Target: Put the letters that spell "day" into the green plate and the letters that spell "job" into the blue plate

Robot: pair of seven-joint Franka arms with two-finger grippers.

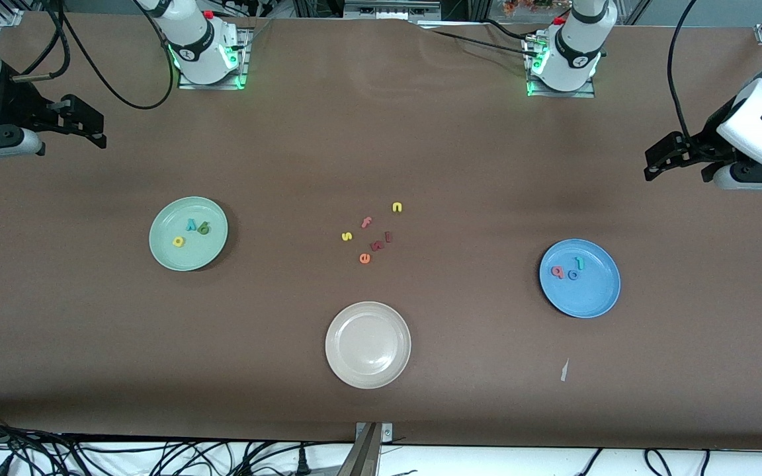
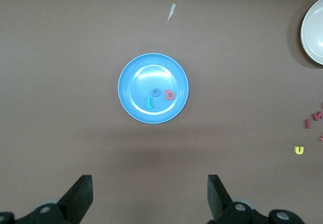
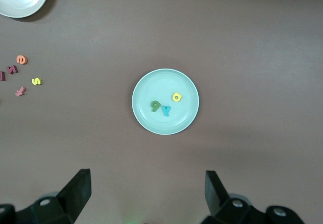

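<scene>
The green plate (image 1: 164,256) (image 3: 149,121) lies toward the right arm's end of the table. On it are the dark green d (image 1: 204,229) (image 3: 155,105), the yellow a (image 1: 178,241) (image 3: 176,97) and the teal y (image 1: 191,225) (image 3: 166,110). The blue plate (image 1: 594,301) (image 2: 135,80), toward the left arm's end, holds the teal j (image 1: 578,263) (image 2: 149,103), the blue o (image 1: 573,275) (image 2: 156,92) and the red-pink b (image 1: 557,272) (image 2: 170,95). My left gripper (image 1: 675,160) (image 2: 150,184) hangs open and empty high over the table's end. My right gripper (image 1: 83,122) (image 3: 146,180) does the same at its end.
A beige plate (image 1: 368,373) sits empty nearest the front camera. Between the plates lie loose letters: a yellow n (image 1: 397,207), a pink f (image 1: 366,222), a yellow s (image 1: 346,236), an orange e (image 1: 364,258) and dark red pieces (image 1: 381,242). A white scrap (image 1: 564,370) lies near the blue plate.
</scene>
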